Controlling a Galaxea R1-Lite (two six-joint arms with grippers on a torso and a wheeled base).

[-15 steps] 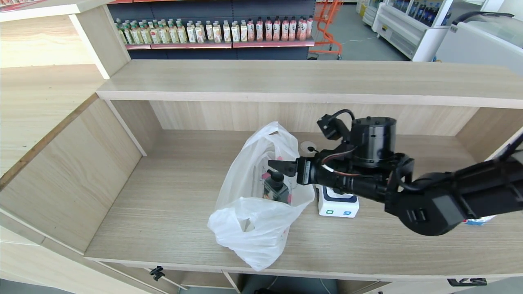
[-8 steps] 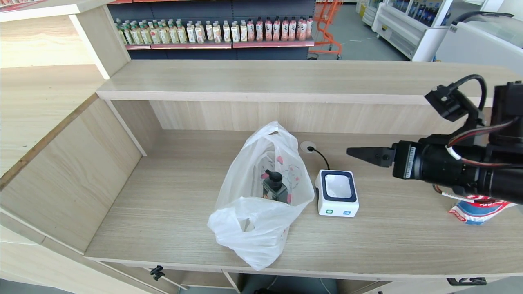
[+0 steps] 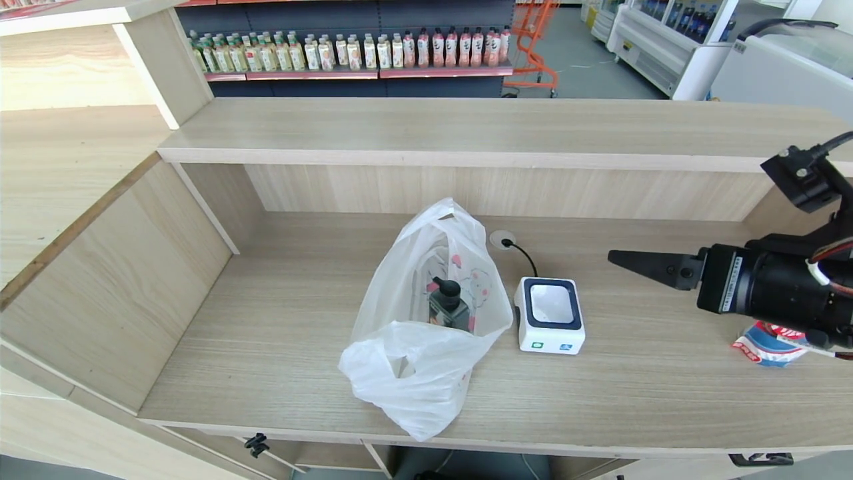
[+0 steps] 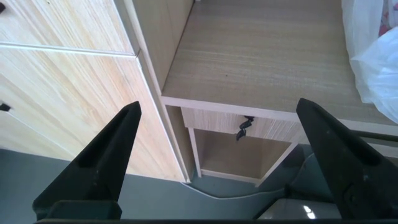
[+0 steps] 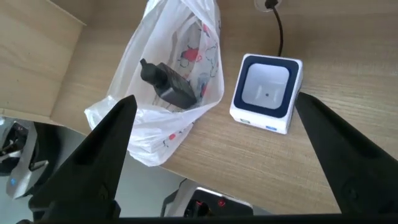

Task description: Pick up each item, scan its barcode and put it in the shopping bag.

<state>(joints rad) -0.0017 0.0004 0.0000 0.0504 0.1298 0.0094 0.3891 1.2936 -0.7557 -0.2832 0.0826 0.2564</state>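
The wooden table (image 3: 280, 333) takes up most of what I see from the head camera, sunk below a raised ledge at the back. On it, about the middle, the white plastic shopping bag (image 3: 426, 360) stands slumped with its mouth gaping upward. My right gripper (image 3: 623, 259) hovers above the table's right side, pointing toward the bag and well apart from it. Through the right wrist camera its fingers (image 5: 118, 137) are spread wide with nothing between them. My left gripper (image 4: 219, 104) hangs well above the table near its front edge, beside the cabinet panels, and its fingers (image 4: 118, 149) are likewise released and empty.

Just to the right of the bag, close to it, the white scanner (image 3: 550, 317) sits with its dark-framed window facing up. A dark pump bottle (image 3: 448, 305) leans inside the bag, its nozzle uppermost. A red, white and blue packet (image 3: 766, 343) lies on the table at the far right, partly hidden under my right arm. A thin black cable (image 3: 523, 253) curves from behind the scanner to a round port in the table.
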